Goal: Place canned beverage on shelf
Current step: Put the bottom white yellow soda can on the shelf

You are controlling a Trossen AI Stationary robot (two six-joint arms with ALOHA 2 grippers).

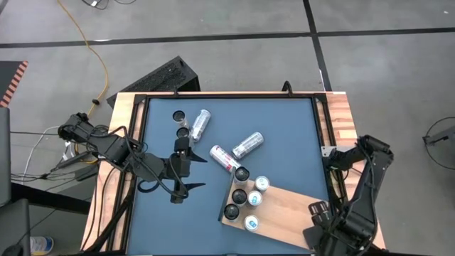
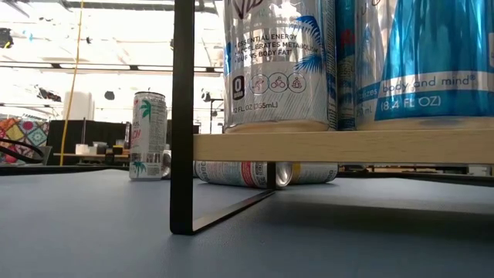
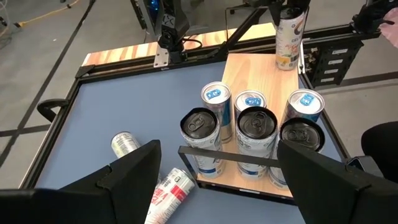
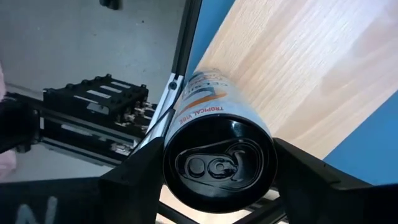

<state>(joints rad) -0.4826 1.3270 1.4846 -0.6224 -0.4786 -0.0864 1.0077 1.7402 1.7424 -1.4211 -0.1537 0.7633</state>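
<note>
The shelf (image 1: 284, 210) is a light wooden board on a black metal frame, lying toward the table's near right corner. Several cans (image 1: 242, 195) stand upright on its left end (image 3: 239, 127). My right gripper (image 1: 318, 211) is above the shelf's right end, pointing steeply down, with a white can with orange print and a black top (image 4: 217, 165) between its fingers. The left wrist view shows that can (image 3: 287, 37) upright at the board's far end. My left gripper (image 1: 202, 173) hovers open over the blue tabletop, left of the shelf, with nothing between its fingers. My right gripper has one finger (image 4: 140, 168) on each side of the can's upper wall (image 4: 186, 124), just below the black top, with no gap showing. The fingers come from above, along the can. The can stands upright, its base (image 3: 286, 65) on the shelf board.
Three cans lie on their sides on the tabletop (image 1: 247, 145), (image 1: 201, 124), (image 1: 224, 158), and two stand near the far left (image 1: 178, 115). A black rail (image 1: 227, 95) borders the table. The shelf's black leg (image 2: 182, 116) stands on the tabletop.
</note>
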